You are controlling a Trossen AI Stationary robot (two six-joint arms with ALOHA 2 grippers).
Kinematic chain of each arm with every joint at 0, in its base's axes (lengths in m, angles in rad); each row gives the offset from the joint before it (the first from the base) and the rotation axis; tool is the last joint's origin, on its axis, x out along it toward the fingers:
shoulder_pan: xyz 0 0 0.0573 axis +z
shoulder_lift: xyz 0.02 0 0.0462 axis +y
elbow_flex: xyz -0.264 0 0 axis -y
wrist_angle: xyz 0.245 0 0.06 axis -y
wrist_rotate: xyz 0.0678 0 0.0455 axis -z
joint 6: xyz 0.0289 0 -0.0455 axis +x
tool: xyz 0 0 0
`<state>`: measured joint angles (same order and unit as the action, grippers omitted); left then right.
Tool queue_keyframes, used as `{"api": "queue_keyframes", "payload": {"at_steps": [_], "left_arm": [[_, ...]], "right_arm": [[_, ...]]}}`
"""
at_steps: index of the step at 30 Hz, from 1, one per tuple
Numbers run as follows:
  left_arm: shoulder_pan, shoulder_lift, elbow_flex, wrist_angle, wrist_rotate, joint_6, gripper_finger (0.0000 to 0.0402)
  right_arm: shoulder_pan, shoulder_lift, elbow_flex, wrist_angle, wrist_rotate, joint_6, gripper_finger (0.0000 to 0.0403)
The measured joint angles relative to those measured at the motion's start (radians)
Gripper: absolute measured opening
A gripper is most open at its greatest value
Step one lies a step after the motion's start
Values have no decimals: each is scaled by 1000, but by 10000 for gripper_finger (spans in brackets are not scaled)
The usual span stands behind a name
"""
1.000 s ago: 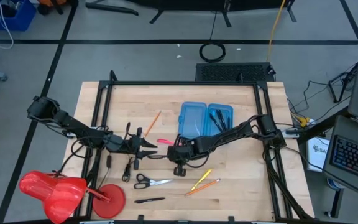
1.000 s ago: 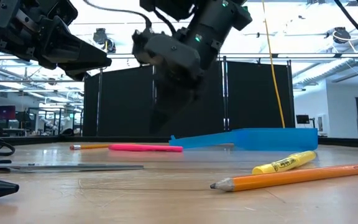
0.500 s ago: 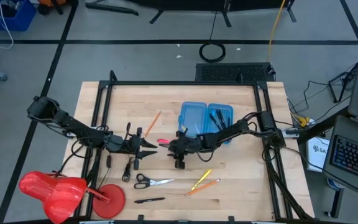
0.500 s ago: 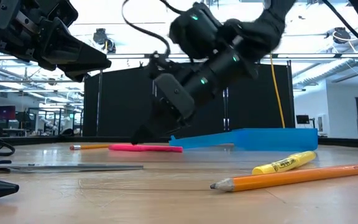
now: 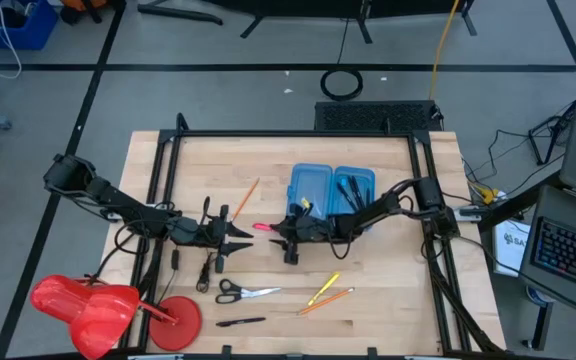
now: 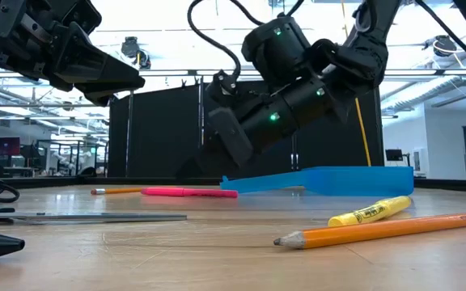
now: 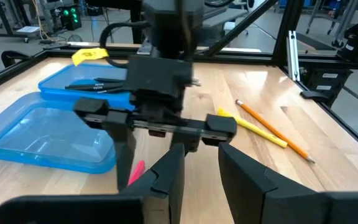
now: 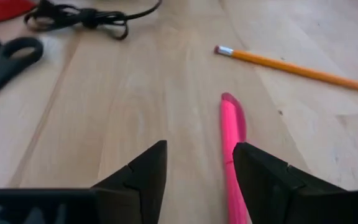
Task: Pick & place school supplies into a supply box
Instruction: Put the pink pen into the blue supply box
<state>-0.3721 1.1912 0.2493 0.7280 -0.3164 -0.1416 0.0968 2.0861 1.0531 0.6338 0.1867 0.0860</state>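
Observation:
A pink marker lies flat on the wooden table between my two grippers. My right gripper is low over the table and open. Its fingers stand on either side of the pink marker's near end, and the marker lies close to one finger. I cannot tell if it touches. My left gripper hovers open and empty just left of the marker. The blue supply box lies open behind, with black pens in one half. Scissors, a yellow marker, an orange pencil and a black pen lie near the front edge.
A second orange pencil lies left of the box, beyond the pink marker. A red plastic object sits at the front left corner. A looped black cable lies by my left arm. Black frame rails border the table.
My right gripper has sunk toward the table and the pink marker, shifting slightly toward the far edge. It has tipped from pointing steeply down to a shallower slant. The marker and my left gripper have stayed in place.

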Motion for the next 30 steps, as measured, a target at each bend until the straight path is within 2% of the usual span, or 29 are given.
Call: {"api": "queue_keyframes", "payload": {"at_steps": [9,30], "left_arm": [[0,0,0,1,0,0,104],[0,0,0,1,0,1,104]], "right_arm": [[-58,0,0,-37,-81,84,171],[-3,10,2,-62,-111,130,155]]}}
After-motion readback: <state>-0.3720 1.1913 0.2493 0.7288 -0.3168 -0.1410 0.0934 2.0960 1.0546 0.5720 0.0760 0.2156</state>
